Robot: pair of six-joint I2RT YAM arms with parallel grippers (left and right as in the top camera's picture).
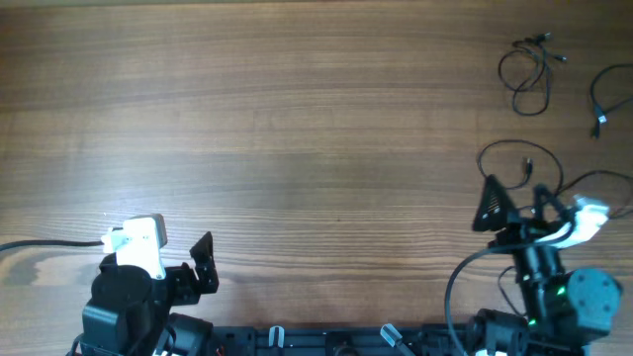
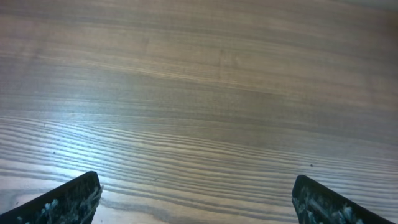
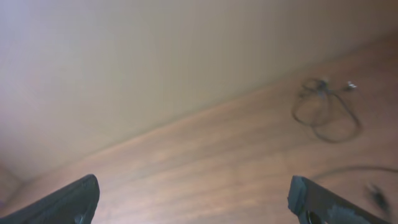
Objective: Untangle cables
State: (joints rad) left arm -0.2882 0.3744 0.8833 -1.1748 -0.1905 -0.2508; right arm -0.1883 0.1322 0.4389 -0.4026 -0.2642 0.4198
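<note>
— How many cables are out on the wooden table [image 1: 297,129]?

— Three thin black ones, as far as I can separate them, all on the right side. The first cable [image 1: 526,71] lies in small loose loops near the far right corner, with its tiny plug ends toward the far edge. The second cable [image 1: 596,107] lies near it at the right edge and is partly cut off by the frame. The third cable [image 1: 524,166] makes one wider loop further toward the near edge.

— Are any of them tangled together?

— No, each lies apart from the others, with bare wood between them.

— And the two grippers?

— The left gripper [image 2: 196,205] is by the near left corner, well apart from every cable. Its fingers are spread wide, with nothing between them and only wood grain below. The right gripper [image 3: 193,202] is by the near right corner, likewise spread wide and empty. It sits just beside the third loop; whether it touches the wire I cannot tell. Its wrist camera shows the first cable ahead and to the right.
</note>
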